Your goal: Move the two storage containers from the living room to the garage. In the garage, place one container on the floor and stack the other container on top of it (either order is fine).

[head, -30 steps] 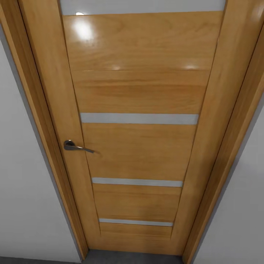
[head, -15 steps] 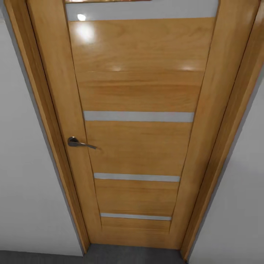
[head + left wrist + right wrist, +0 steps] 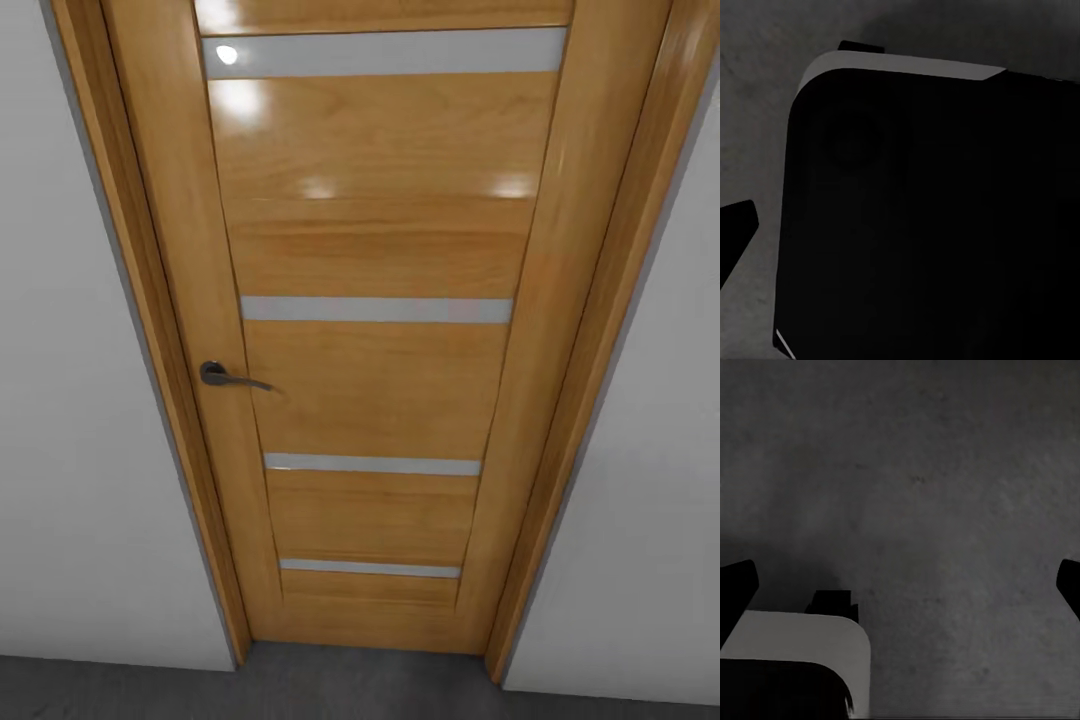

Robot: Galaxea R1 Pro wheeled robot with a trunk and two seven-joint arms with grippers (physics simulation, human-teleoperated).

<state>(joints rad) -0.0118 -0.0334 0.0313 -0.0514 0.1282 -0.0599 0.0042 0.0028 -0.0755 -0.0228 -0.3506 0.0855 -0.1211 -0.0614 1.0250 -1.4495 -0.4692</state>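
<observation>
Bot's facing a closed door [image 3: 375, 330], handle [image 3: 230, 377] on its left edge; containers nowhere, right claw [image 3: 900, 585] looking released, left can't tell.

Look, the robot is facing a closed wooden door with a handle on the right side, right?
Not quite. The wooden door is closed, but in the head view its handle is on the left side, near the frame, not the right.
</observation>
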